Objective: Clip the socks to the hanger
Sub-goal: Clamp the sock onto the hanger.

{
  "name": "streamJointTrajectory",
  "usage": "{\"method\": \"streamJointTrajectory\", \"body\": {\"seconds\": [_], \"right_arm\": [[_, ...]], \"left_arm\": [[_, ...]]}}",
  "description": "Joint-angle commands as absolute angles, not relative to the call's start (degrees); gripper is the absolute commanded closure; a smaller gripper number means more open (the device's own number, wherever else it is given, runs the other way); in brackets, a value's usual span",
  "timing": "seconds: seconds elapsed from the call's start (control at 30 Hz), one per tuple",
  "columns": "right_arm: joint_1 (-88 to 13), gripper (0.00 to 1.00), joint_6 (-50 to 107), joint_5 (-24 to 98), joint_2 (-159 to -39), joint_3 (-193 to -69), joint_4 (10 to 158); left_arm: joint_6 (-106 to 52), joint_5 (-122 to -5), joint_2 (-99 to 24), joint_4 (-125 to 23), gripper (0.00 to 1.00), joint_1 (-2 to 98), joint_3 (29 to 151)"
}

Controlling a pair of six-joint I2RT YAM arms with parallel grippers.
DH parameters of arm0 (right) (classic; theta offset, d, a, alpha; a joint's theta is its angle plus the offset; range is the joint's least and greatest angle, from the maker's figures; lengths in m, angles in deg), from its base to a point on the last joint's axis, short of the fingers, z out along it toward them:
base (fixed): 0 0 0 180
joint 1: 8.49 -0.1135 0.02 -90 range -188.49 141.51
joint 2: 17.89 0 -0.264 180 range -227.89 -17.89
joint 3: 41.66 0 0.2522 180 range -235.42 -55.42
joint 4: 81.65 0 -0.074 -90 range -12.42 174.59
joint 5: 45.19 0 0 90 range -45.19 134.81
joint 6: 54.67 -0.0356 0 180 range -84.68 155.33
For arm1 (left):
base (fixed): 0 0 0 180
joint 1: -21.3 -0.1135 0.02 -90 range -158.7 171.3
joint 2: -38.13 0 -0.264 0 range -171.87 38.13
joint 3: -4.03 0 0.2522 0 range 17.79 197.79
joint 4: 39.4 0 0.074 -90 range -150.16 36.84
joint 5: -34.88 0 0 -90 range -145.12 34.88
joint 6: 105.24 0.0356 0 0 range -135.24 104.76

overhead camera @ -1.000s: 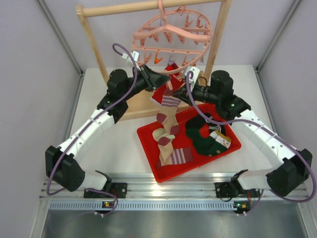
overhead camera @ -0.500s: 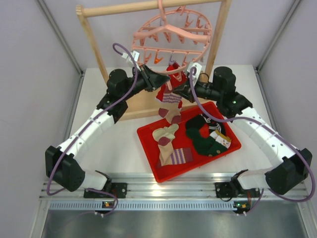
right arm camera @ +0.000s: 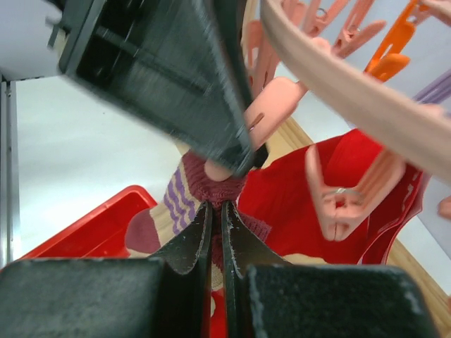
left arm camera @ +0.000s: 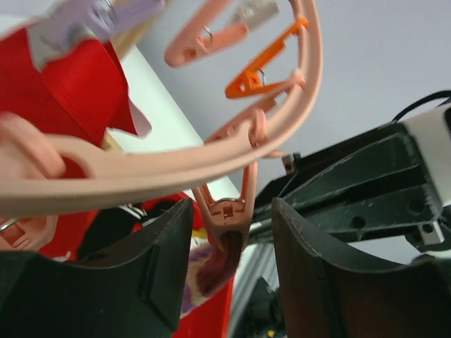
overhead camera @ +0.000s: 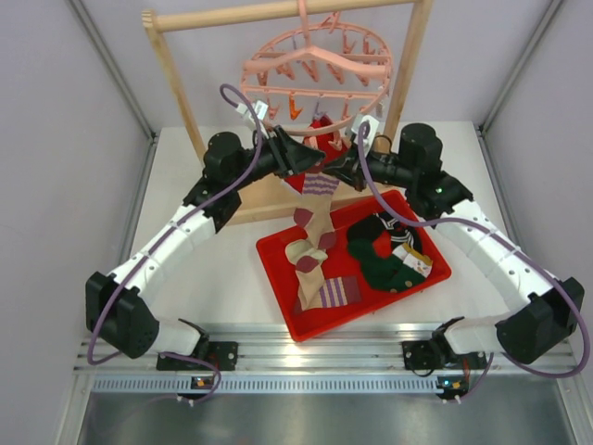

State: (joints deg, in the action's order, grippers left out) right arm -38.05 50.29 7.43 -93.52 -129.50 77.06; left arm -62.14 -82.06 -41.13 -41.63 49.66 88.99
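tan-and-purple sock is gripped at its cuff by the clenched right jaws, its foot dangling below them | left jaws are held apart, a peg of the hanger between them | fabric is judged light, limp; the cuff is best pinched

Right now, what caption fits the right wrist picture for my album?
Right fingers pinch the cuff of a striped sock beneath a pink peg on the hanger.

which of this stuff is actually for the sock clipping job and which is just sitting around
Job: hanger, tan striped sock in right end effector, left end effector, loose socks.
Just there: red tray, wooden rack.
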Motion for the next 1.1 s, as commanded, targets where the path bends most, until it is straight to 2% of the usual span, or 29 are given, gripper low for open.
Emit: {"method": "streamJointTrajectory", "body": {"seconds": [0.0, 0.23, 0.33, 0.5, 0.73, 0.8, 0.87, 0.9, 0.97, 1.07], "right_arm": [[-37.67, 1.00, 49.91, 6.58, -93.56, -133.47, 81.25], [-37.67, 1.00, 48.07, 6.75, -94.88, -133.64, 82.39], [-37.67, 1.00, 46.93, 7.19, -95.32, -133.47, 82.92], [-37.93, 1.00, 45.08, 7.81, -95.84, -133.47, 83.71], [-38.28, 1.00, 44.55, 7.28, -94.35, -131.80, 83.45], [-38.37, 0.89, 43.68, 7.63, -93.83, -131.10, 83.18], [-38.37, 0.72, 43.24, 7.98, -93.56, -130.66, 82.57], [-38.29, 0.67, 43.15, 8.07, -92.95, -130.48, 82.13], [-38.02, 0.52, 42.71, 9.21, -92.25, -129.69, 80.90], [-35.40, 0.47, 41.57, 9.13, -90.49, -128.20, 79.58]], "left_arm": [[-64.10, -86.68, -39.66, -42.36, 0.46, 50.05, 86.88], [-68.50, -84.48, -37.28, -39.45, 0.38, 47.32, 85.91], [-68.51, -84.92, -36.84, -38.57, 0.38, 47.14, 85.73], [-67.37, -84.66, -37.28, -38.65, 0.52, 47.14, 85.73], [-65.52, -81.23, -36.58, -39.71, 0.53, 46.26, 86.08], [-65.43, -81.75, -36.58, -39.71, 0.54, 45.91, 86.17], [-65.17, -81.84, -36.49, -39.89, 0.54, 45.56, 86.17], [-65.08, -81.41, -36.40, -40.15, 0.54, 45.38, 86.17], [-65.08, -81.32, -36.40, -40.24, 0.60, 44.51, 86.26], [-65.60, -81.58, -36.84, -39.89, 0.65, 42.84, 86.79]]}}
